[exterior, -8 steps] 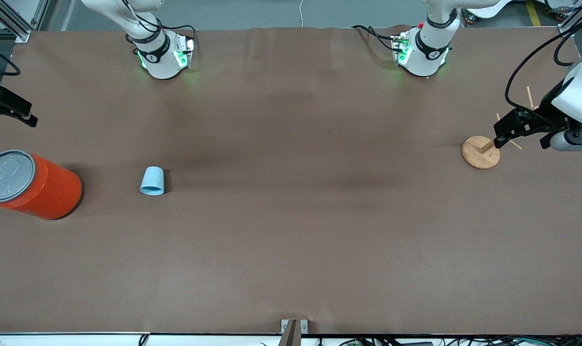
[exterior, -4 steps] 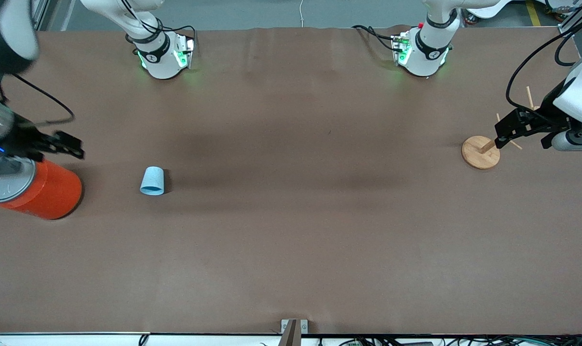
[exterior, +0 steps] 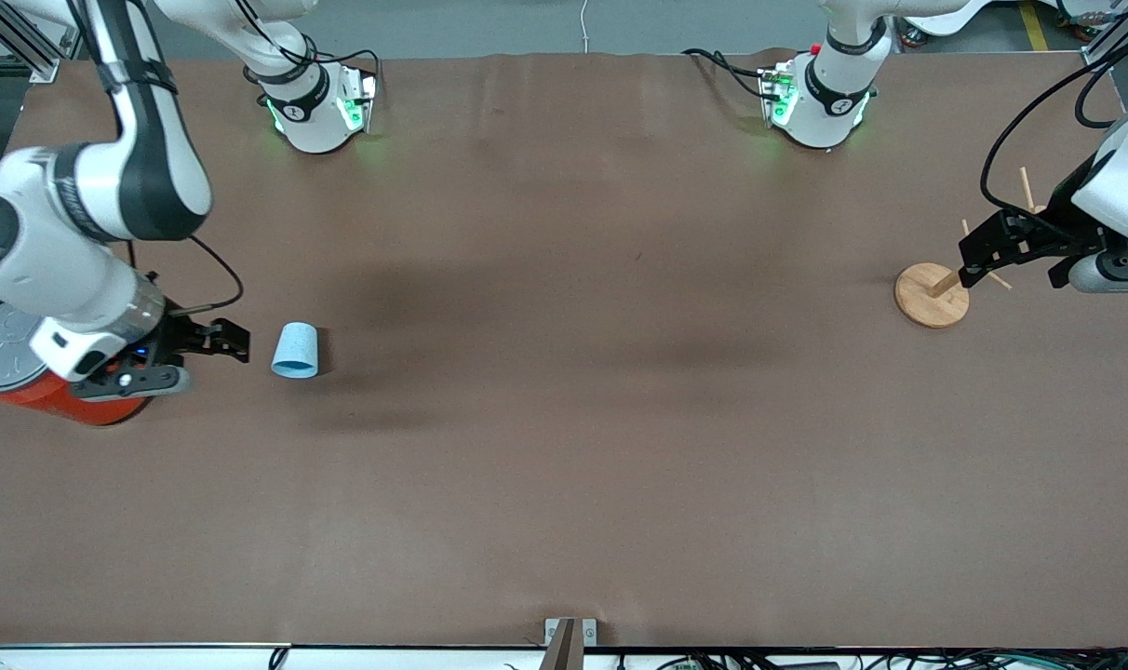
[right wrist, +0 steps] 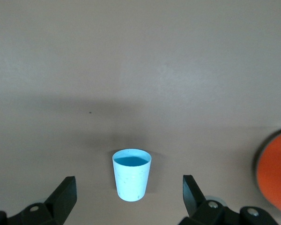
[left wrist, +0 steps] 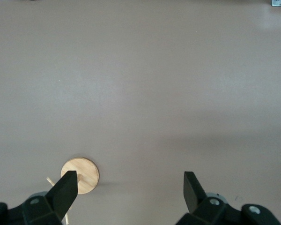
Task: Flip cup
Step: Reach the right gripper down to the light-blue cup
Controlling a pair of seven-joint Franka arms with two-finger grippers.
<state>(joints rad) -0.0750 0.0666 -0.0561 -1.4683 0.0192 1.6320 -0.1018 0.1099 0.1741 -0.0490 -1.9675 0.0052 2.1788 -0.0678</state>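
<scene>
The small light blue cup (exterior: 295,351) lies on its side on the brown table, wide mouth toward the front camera. In the right wrist view the cup (right wrist: 131,176) shows its brighter blue inside. My right gripper (exterior: 236,341) is open and empty. It hangs in the air between the orange can and the cup, without touching the cup. In the right wrist view the cup sits between my spread fingers (right wrist: 130,187). My left gripper (exterior: 969,261) is open and empty and waits over the wooden stand at the left arm's end; it also shows in the left wrist view (left wrist: 130,183).
A large orange-red can (exterior: 71,395) with a grey lid stands beside the cup toward the right arm's end, partly under my right arm; its edge shows in the right wrist view (right wrist: 275,178). A round wooden stand with pegs (exterior: 927,300) sits at the left arm's end (left wrist: 84,171).
My right arm has swung in from the table's edge, over the orange can, to just beside the cup. The cup, the can and the left arm have not moved.
</scene>
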